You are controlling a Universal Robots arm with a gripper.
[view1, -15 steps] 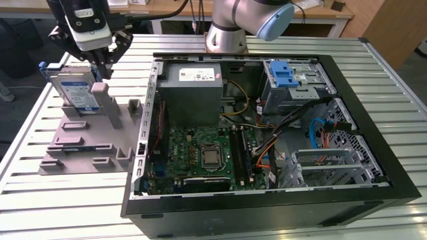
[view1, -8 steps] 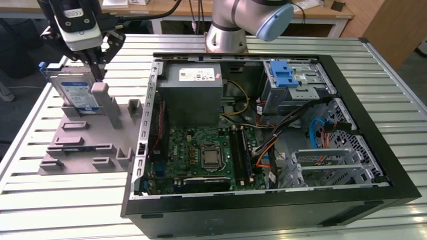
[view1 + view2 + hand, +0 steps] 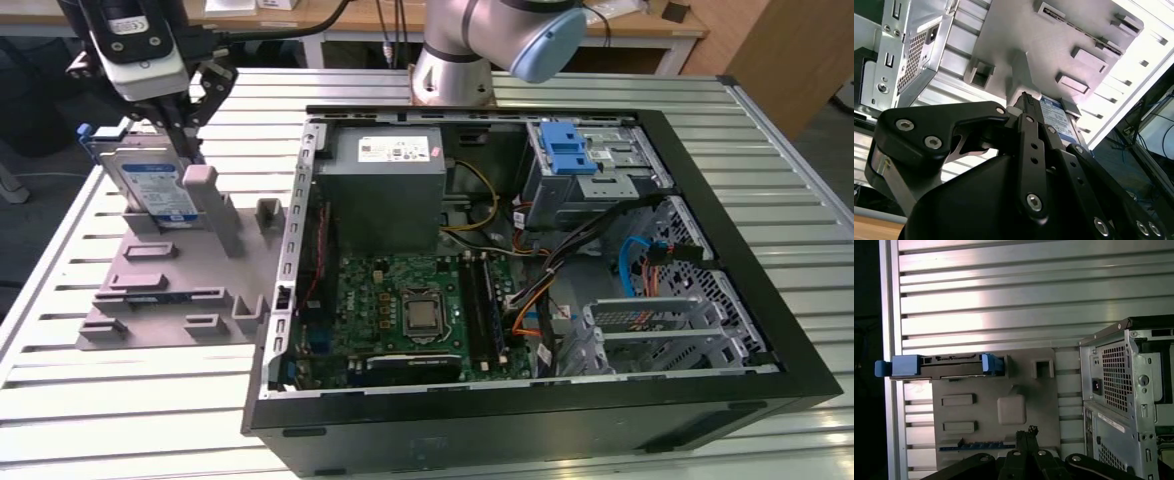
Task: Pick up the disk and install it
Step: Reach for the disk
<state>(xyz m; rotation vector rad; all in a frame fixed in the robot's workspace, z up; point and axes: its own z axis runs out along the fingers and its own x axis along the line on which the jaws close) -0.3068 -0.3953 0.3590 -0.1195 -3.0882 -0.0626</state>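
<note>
A: How do things lie?
B: On the table [image 3: 134,420], at the exterior view's left of the open computer case [image 3: 534,420], a grey holder [image 3: 147,300] carries the disk [image 3: 158,185], upright on edge.
A: The gripper [image 3: 1027,432]?
B: Pressed together, empty, above the holder; beside the disk's top edge, not around it.

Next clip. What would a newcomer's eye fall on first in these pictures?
The open computer case dominates the slatted metal table, its green motherboard and tangled cables laid bare. At the exterior view's left, the disk stands on edge in a grey fixture plate. The gripper hangs close by it, jaws together and holding nothing.
</note>
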